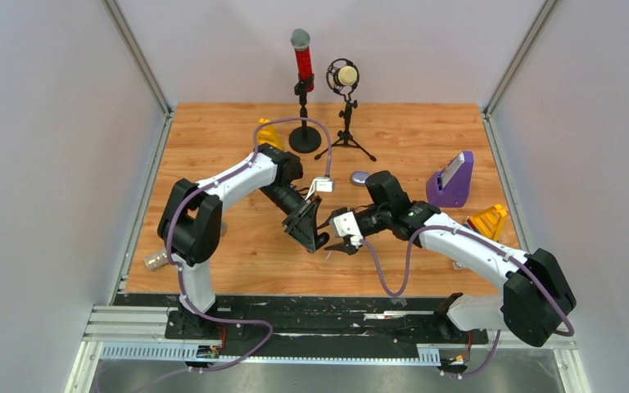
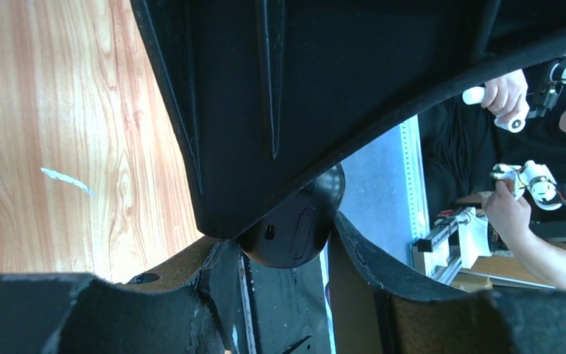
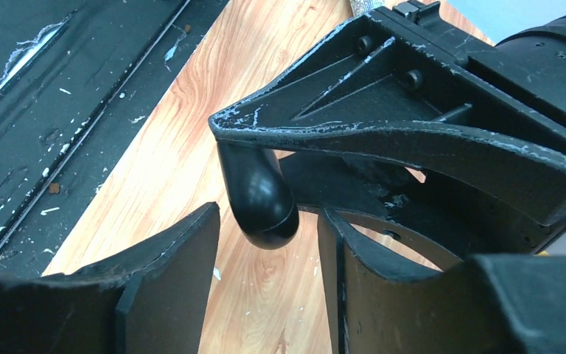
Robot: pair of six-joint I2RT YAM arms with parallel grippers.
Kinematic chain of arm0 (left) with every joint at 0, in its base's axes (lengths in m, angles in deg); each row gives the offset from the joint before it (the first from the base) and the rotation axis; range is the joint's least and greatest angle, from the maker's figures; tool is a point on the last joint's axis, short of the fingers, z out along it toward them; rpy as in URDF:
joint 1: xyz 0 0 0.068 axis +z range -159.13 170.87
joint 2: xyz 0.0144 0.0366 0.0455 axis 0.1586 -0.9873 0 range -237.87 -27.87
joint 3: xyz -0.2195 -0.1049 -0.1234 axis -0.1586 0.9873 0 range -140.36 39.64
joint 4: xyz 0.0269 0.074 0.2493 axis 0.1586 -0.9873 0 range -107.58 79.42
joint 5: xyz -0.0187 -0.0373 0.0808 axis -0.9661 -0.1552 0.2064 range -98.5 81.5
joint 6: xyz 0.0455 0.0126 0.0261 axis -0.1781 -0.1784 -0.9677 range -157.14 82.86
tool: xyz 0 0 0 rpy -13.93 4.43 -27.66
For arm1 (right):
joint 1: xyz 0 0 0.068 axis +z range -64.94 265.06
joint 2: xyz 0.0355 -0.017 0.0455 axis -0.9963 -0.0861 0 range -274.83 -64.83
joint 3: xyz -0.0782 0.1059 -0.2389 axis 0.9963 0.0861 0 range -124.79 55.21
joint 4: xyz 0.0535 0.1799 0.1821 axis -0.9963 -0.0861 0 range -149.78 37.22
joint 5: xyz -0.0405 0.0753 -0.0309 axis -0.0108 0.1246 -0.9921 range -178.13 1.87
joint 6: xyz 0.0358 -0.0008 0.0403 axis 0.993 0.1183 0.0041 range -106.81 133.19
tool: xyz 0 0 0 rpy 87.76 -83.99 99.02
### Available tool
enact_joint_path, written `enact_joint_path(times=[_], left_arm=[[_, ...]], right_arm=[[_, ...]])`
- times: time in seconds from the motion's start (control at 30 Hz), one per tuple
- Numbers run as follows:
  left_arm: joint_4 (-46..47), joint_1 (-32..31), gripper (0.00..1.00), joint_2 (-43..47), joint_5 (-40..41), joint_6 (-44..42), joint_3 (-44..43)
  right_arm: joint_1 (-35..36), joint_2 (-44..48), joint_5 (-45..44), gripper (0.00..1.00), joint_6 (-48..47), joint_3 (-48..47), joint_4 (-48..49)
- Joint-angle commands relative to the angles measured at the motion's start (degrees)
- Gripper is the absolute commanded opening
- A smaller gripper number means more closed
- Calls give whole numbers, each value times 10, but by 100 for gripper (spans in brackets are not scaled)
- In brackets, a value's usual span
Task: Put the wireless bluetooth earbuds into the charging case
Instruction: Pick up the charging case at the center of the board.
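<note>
The top external camera sat high above and behind both arms, looking down and forward over the light-brown wood-grain tabletop (image 1: 213, 147). The arm bases ran along the frame's bottom edge, and the view was far enough off to take in the whole workspace.

The left wrist camera looked along the left end effector (image 2: 280, 234), its fingers filling the lower frame, extremely near a glossy black rounded case (image 2: 298, 221) at centre.

The right wrist camera looked past the right end effector (image 3: 271, 215) at the frame's bottom, equally close.

Both wrist views shared that case and the wood grain. The overhead view showed the same meeting spot at its centre.
</note>
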Motion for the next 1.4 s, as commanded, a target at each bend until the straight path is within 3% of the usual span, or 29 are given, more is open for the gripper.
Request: enact_joint_path(times=[0.0,0.57,0.67,0.77,0.9,0.97,1.03,1.23,1.37], left_arm=[[-20,-8,30,-2,-24,-25,-11],[-24,-19,31,-8,-20,-25,-12],[-28,-20,32,-7,-20,-29,-11],[-28,-21,34,-4,-21,-30,-10],[-27,-22,47,2,-21,-27,-9],[-23,-22,66,5,-20,-28,-6],[-6,-22,95,14,-12,-14,-1],[92,2,100,52,20,74,31],[199,75,100,92,62,197,52]], right_arm=[[3,9,18,52,13,-7,27],[29,24,66,41,-45,-9,-35],[40,24,57,32,-51,-10,-39],[46,22,46,31,-51,-13,-39],[48,20,43,28,-48,-14,-40],[48,20,39,23,-41,-17,-40],[48,19,36,22,-32,-23,-41],[48,8,27,18,8,-39,-41],[42,-15,2,17,64,-60,-40]])
